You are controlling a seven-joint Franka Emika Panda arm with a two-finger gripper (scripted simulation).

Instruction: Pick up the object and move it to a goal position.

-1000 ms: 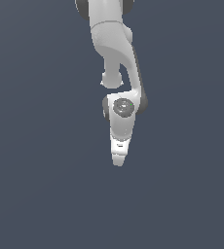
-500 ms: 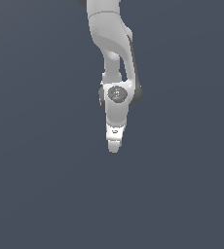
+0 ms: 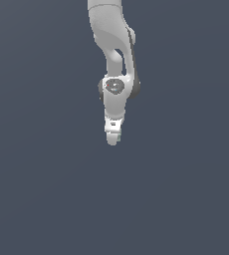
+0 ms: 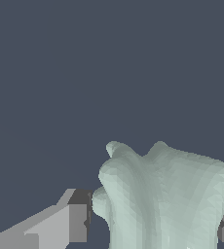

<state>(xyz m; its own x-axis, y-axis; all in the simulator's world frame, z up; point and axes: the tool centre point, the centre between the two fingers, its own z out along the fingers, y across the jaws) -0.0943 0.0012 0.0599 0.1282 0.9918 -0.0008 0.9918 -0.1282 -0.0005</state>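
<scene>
The object (image 4: 162, 199) is a pale grey-green lumpy block. It fills much of the wrist view, held between my two grey fingers (image 4: 70, 221), which press on its two sides. In the exterior view my white gripper (image 3: 113, 140) hangs from the arm in mid-air and points down; only a faint greenish speck shows at its tip. The gripper is shut on the object. No goal marker shows in either view.
The white arm (image 3: 112, 40) comes down from the top of the exterior view. Around it there is only a plain dark grey-blue background (image 3: 37, 174), with no other objects or edges in sight.
The gripper has risen in the exterior view and shifted a little, with the arm folding upward. The object stays in its grasp.
</scene>
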